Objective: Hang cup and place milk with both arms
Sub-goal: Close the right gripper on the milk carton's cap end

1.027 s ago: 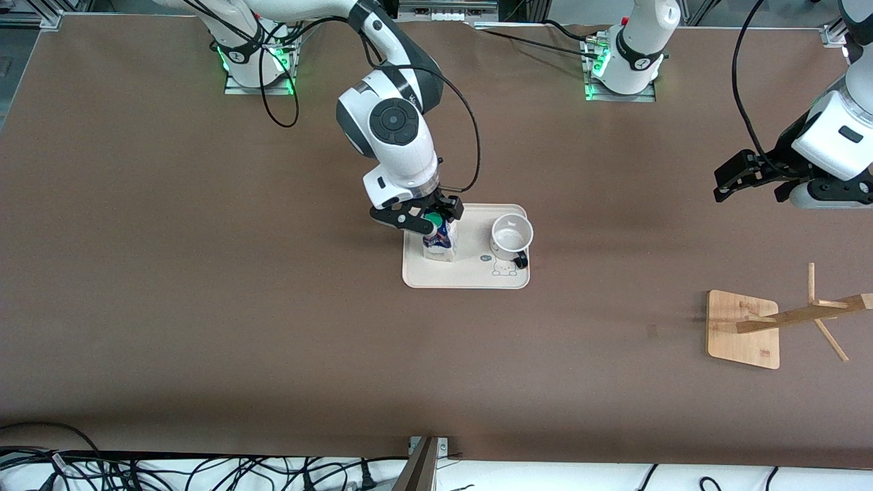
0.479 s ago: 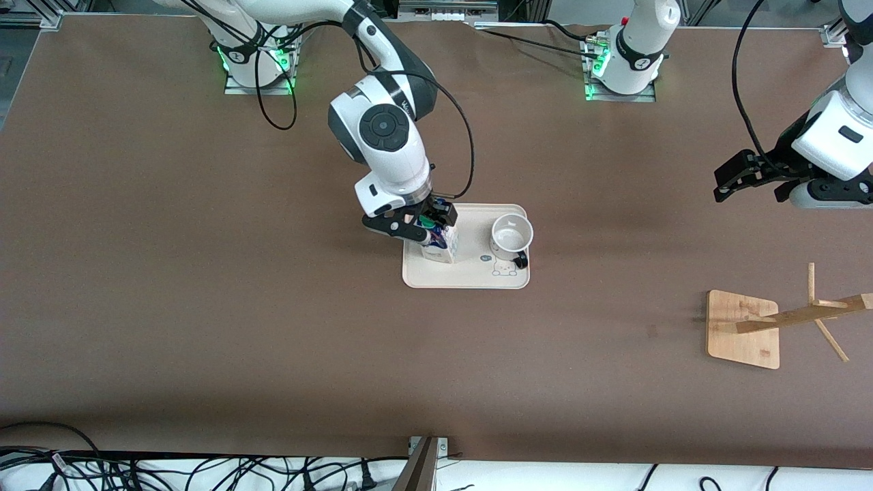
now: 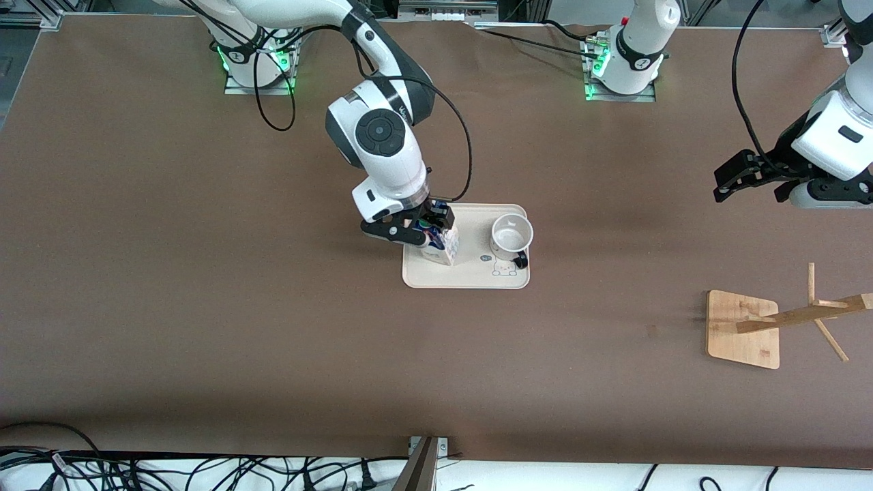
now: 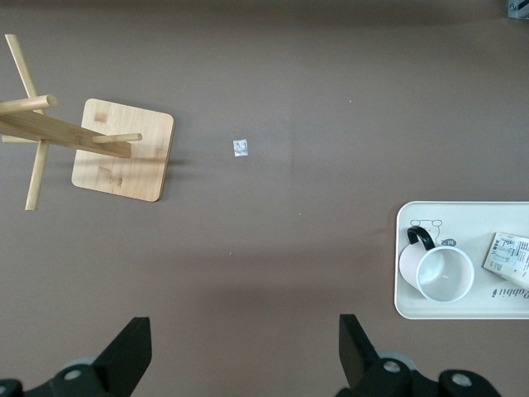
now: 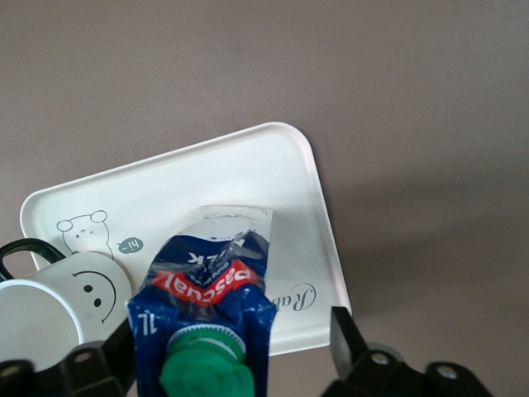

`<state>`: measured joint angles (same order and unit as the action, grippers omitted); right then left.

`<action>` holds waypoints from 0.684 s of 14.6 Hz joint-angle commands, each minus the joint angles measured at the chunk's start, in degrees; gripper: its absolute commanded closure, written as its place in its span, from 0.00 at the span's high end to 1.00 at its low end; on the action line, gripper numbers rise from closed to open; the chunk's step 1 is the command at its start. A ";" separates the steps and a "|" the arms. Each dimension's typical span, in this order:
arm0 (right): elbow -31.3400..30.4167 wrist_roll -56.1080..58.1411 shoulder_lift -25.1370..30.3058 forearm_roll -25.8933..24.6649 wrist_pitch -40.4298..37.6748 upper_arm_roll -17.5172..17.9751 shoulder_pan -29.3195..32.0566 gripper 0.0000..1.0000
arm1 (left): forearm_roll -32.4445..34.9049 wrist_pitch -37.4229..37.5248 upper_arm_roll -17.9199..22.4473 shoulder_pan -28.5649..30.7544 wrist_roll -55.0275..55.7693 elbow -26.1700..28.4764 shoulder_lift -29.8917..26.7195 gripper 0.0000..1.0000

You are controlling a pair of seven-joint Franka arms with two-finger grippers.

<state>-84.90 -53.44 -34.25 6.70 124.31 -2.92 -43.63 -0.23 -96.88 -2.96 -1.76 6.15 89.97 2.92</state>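
Brown matting covers the bench [image 3: 204, 307] in the front view. A cream tray [image 3: 470, 276] lies mid-bench, carrying the milk [image 3: 442, 247] at its end toward the right arm and the cup [image 3: 511, 235] at its end toward the left arm. The right hand [image 3: 417, 228] is set down around the carton's top, probably because that is the carton's narrowest part; whether the fingers have actually closed on it cannot be told. The left hand [image 3: 733, 181] hangs over bare bench at the left arm's end, its arm waiting. A wooden rack [image 3: 743, 329] with pegs stands at the same end, nearer the camera, presumably where the cup is to be hung.

From the left wrist view, the left hand [image 4: 244, 360] is seen spread wide, with nothing between its fingers. The rack [image 4: 120, 149], the tray [image 4: 405, 248], the cup [image 4: 438, 273] with its black handle, and a corner of the milk [image 4: 511, 258] are visible below. A small scrap [image 4: 240, 146] lies on the bench between rack and tray.

From the right wrist view, the milk [image 5: 211, 306] fills the foreground, leaning a little, its green cap [image 5: 205, 370] nearest the camera. "Pascual" is printed white on red on its blue gable. The cup's [image 5: 58, 310] smiley face is turned toward the carton. On the tray [image 5: 273, 165] a small bear with a "hi" bubble is drawn, and script beginning "Ra" can be read.
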 commanded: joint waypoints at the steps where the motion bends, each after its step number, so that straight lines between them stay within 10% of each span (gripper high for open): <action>1: 1.23 0.53 -1.17 -0.55 0.32 0.38 0.12 0.46 | -0.83 0.46 -0.02 -0.09 -0.26 -1.29 0.42 1.00; 10: 2.37 0.18 -0.73 -0.46 0.23 0.38 0.12 0.44 | -0.83 0.29 -0.02 -0.09 -0.26 -1.29 0.60 1.00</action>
<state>-84.20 -53.33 -34.74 6.70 124.74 -2.86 -43.65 -0.23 -96.88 -2.98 -1.78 6.15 89.97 2.92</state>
